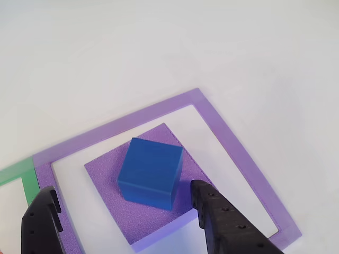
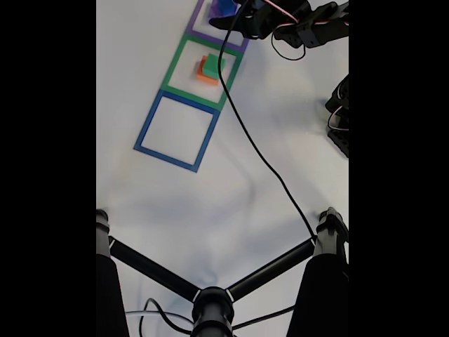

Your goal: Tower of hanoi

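In the other view, the blue cube (image 1: 151,170) sits on the flat purple slab (image 1: 108,177), turned a little askew on it. The slab lies inside the purple tape outline (image 1: 233,148). My gripper (image 1: 124,189) is open, its black fingers (image 1: 222,222) standing at the near left and near right of the cube, clear of it. In the fixed view, the green block (image 2: 213,64) rests on the orange block (image 2: 204,74) inside the green tape outline (image 2: 173,69). The arm (image 2: 295,24) reaches over the purple outline at the top.
The blue tape outline (image 2: 144,133) has nothing inside it. A black cable (image 2: 259,158) runs across the white table from the arm down to a black stand (image 2: 210,302) with spread legs at the bottom. More black hardware (image 2: 340,119) sits at the right edge.
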Controlling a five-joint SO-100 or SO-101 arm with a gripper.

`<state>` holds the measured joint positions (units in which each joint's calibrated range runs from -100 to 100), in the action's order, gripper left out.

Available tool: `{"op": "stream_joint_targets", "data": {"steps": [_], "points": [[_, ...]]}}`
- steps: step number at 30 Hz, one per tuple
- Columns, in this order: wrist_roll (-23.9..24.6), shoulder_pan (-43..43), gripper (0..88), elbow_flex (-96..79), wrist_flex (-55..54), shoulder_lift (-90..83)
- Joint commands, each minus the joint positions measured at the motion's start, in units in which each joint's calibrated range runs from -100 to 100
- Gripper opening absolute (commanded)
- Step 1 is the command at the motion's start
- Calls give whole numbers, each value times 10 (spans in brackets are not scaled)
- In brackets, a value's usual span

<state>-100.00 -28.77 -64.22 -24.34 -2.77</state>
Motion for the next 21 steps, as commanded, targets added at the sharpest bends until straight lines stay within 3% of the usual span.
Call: {"op": "stream_joint_targets", "data": {"steps": [1, 21], "points": [[0, -7, 259, 24, -17, 0], [0, 1, 190, 58, -13, 23]]}}
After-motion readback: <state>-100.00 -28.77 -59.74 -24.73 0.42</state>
